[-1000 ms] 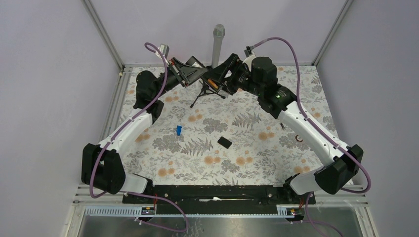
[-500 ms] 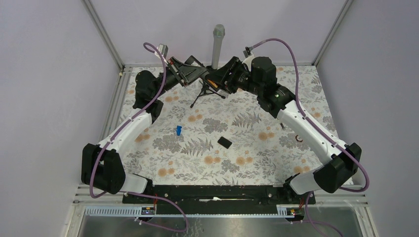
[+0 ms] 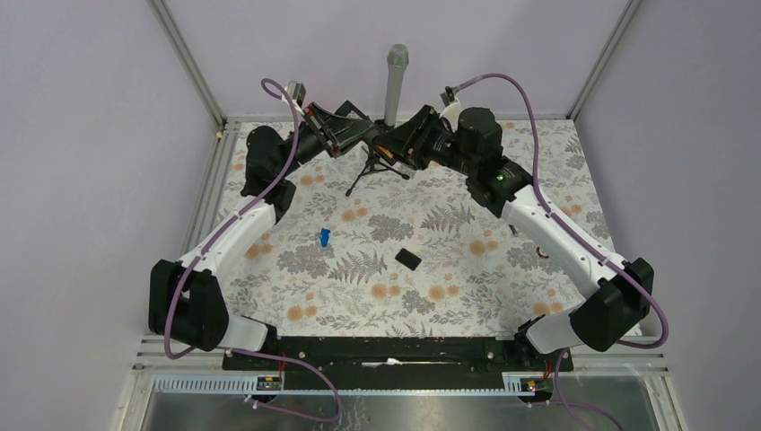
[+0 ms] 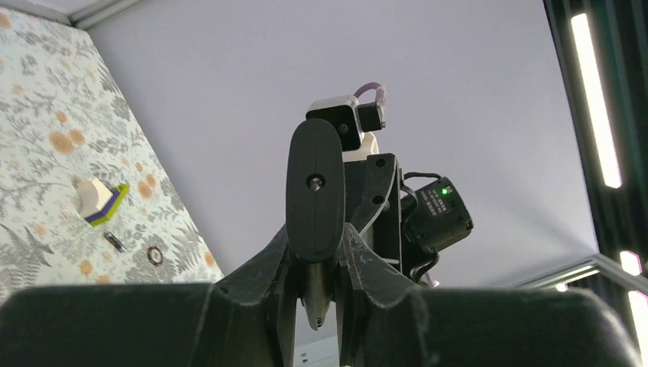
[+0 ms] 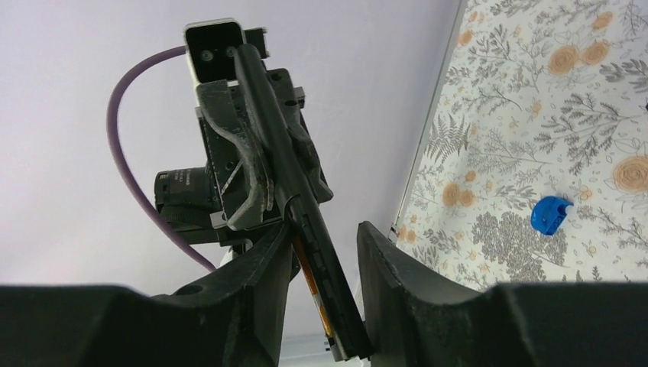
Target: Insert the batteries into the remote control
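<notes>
— Where the two arms meet over the far end of the worktop (image 3: 449, 301), what do the left jaws have?

— The remote control (image 4: 314, 187). The left jaws are pressed together around its middle. The slim black bar lies slantwise across them, an end sticking out on each side, lifted clear of the worktop.

— And the right jaws?

— They face the left ones nearly tip to tip. One end of the remote runs slantwise into the gap between them, so one finger stands on each side of it. They are partly spread: toward the tips there is a gap between the bar and one finger, while deeper in the bar seems to meet that finger. Whether they press on it, I cannot tell.

— Any battery in sight?

— One orange sliver, a battery (image 5: 309, 281), lies along the edge of the remote. It is inside the right jaws' gap, close against one finger. It is not clear whether it sits in the compartment or only rests against the bar.

— What lies away from the jaws?

— A small blue piece (image 3: 324, 237) is down on the worktop, well apart, on the left jaws' side. A small black cover plate (image 3: 408, 259) lies roughly below the point where the jaws meet. Farther off on the right arm's side are a white piece (image 4: 95, 195) with a yellow-green edge and a small ring (image 4: 155, 255).
</notes>
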